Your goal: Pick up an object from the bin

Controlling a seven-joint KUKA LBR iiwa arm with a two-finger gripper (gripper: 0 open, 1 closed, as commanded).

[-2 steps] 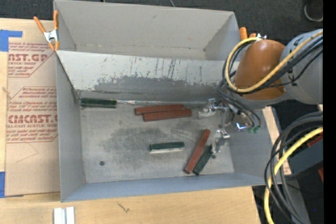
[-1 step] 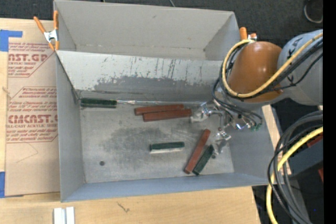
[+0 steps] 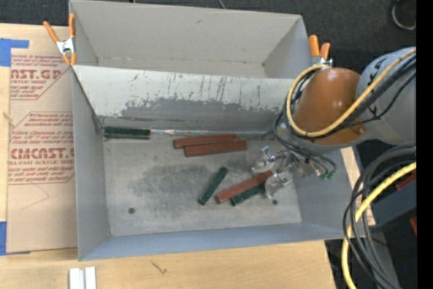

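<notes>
My gripper (image 3: 274,176) is low in the bin's right part, its metal fingers beside the right end of a brown-red bar (image 3: 243,186). A short dark green bar (image 3: 247,195) lies against that bar's lower side. Just to the left, another dark green bar (image 3: 213,185) lies at a slant. I cannot make out whether the fingers enclose the brown-red bar's end.
Two brown-red bars (image 3: 210,143) lie side by side near the back wall. A dark green bar (image 3: 126,134) rests at the back left corner of the floor. The orange-covered wrist and its cables hang over the bin's right wall.
</notes>
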